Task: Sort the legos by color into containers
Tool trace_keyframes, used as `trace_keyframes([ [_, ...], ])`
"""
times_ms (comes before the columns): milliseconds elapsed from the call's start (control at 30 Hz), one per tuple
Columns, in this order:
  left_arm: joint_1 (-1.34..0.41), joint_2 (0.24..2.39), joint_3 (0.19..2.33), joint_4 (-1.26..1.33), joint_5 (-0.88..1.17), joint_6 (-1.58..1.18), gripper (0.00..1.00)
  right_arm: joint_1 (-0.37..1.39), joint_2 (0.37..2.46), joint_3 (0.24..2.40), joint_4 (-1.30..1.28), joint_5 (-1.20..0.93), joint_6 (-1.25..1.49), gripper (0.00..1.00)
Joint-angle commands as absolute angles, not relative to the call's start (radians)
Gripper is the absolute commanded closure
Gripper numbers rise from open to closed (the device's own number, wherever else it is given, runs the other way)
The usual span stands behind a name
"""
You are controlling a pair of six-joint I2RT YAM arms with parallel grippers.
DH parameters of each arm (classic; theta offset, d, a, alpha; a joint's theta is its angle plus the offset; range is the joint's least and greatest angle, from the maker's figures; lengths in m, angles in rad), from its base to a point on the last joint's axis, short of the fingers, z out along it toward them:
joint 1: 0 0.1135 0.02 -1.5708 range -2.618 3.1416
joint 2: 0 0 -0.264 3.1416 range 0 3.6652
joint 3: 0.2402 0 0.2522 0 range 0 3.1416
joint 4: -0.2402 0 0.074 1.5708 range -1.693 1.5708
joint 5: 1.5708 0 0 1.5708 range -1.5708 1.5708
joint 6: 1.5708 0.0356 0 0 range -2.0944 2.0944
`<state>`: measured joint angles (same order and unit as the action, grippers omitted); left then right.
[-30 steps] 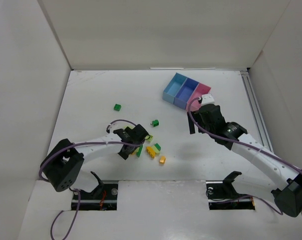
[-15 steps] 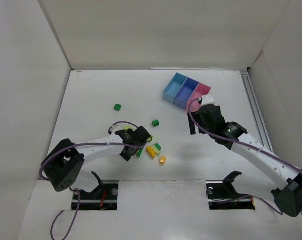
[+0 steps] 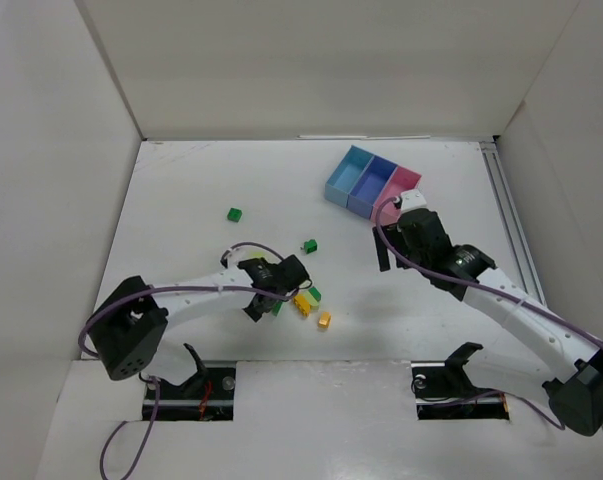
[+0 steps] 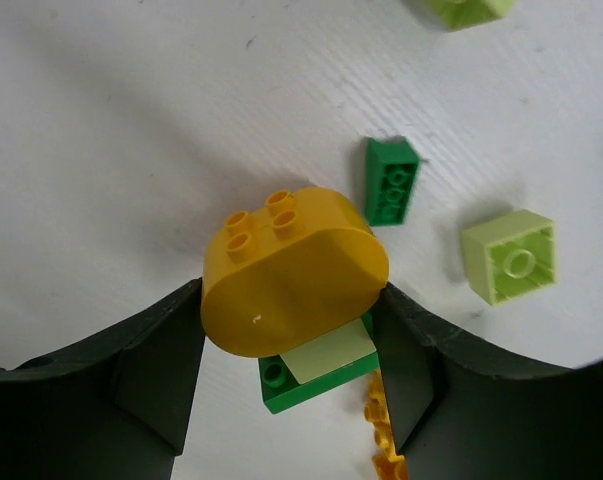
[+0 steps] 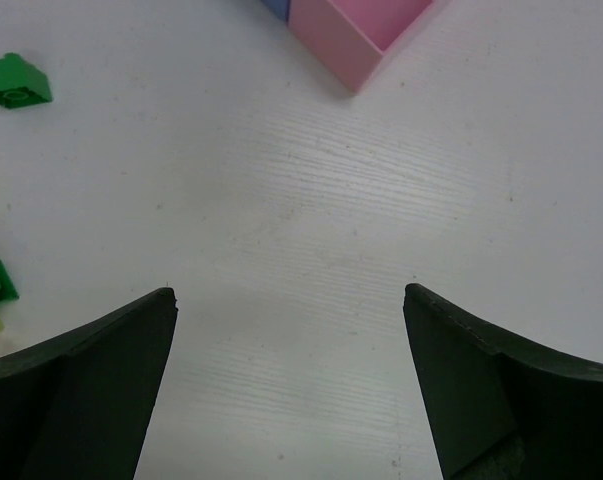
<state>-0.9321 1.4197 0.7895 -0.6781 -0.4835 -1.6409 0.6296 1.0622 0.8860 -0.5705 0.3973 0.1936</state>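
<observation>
The left gripper — advanced and narrowed within the last second — is clamped on a rounded yellow-orange plastic brick atop a dark green brick, so lifting may follow; the right gripper is spread wide near the pink plastic bin.

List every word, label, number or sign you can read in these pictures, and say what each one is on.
No readable text in any view.
yellow rounded brick: studs show no legible mark.
dark green brick and pale lime brick: any embossing is too small to read.
light blue bin, darker blue bin, pink bin: plain walls, no labels.
</observation>
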Motion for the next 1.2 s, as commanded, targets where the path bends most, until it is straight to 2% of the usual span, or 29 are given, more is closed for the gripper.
trace_keyframes([
  [0,-0.976,1.356,0.891,-0.802,-0.625,-1.677,0.47,0.630,0.997,0.899,-0.491,0.268,0.121,0.00],
  [167,-0.989,1.277,1.018,-0.838,-0.736,-1.649,0.47,0.630,0.849,0.792,-0.313,0.008,0.022,0.00],
  [300,-1.000,1.194,1.051,-0.718,-0.821,-1.545,0.47,0.630,0.674,0.669,-0.102,-0.181,0.009,0.03],
  [400,-1.011,1.122,1.036,-0.527,-0.844,-1.428,0.47,0.630,0.646,0.599,0.073,-0.297,0.034,0.06],
  [433,-1.011,1.105,1.026,-0.414,-0.844,-1.346,0.47,0.630,0.659,0.598,0.101,-0.311,0.060,0.06],
  [633,-1.020,1.019,0.974,-0.132,-0.798,-1.160,0.47,0.681,0.831,0.669,0.236,-0.397,0.110,0.08],
  [833,-1.020,1.019,0.974,-0.077,-0.770,-1.138,0.50,0.701,0.975,0.690,0.481,-0.449,0.207,0.12],
  [1167,-1.029,1.019,0.945,0.020,-0.729,-1.120,0.51,0.732,1.039,0.761,0.548,-0.342,0.264,0.14],
])
